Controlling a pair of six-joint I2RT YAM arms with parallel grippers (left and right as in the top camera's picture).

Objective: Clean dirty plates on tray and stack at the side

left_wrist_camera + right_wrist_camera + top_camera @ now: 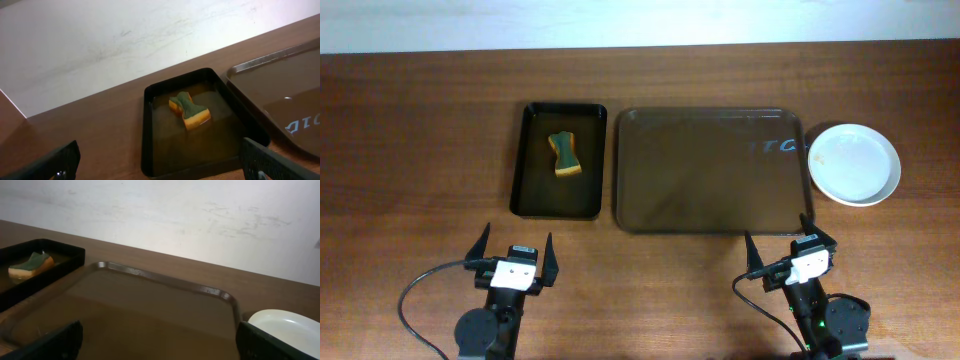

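Note:
The large dark-brown tray lies bare in the middle of the table; it also shows in the right wrist view and the left wrist view. White plates sit as one pile on the table just right of the tray, also in the right wrist view; I cannot tell how many are in the pile. My left gripper is open and empty near the front edge, below the black tray. My right gripper is open and empty just in front of the brown tray's right front corner.
A smaller black tray left of the brown tray holds a yellow-and-green sponge, also seen in the left wrist view and the right wrist view. A white wall runs behind the table.

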